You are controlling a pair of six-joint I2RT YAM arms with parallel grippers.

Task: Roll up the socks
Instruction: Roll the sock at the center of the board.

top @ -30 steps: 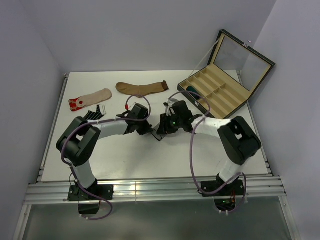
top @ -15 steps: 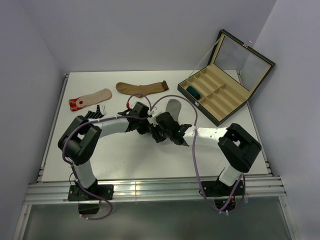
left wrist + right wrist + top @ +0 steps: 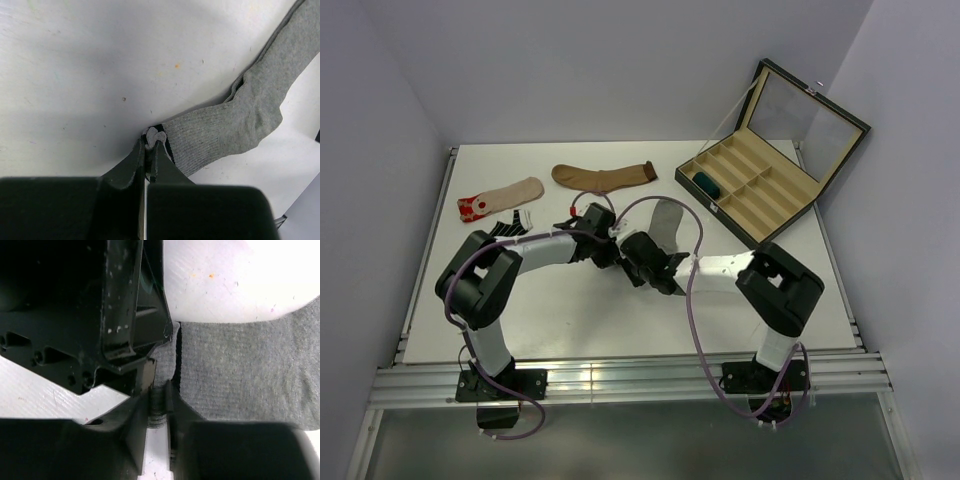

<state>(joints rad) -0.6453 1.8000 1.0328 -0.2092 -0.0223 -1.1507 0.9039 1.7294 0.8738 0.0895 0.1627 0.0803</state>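
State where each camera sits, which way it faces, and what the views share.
Top external: above and behind, looking down at the table; left arm and right arm show.
Left wrist: on the left arm, facing past the left jaws, shut on the cuff of the grey sock.
Right wrist: on the right arm, facing past the right jaws pinching that cuff; left jaws show.
Shared: the grey sock.
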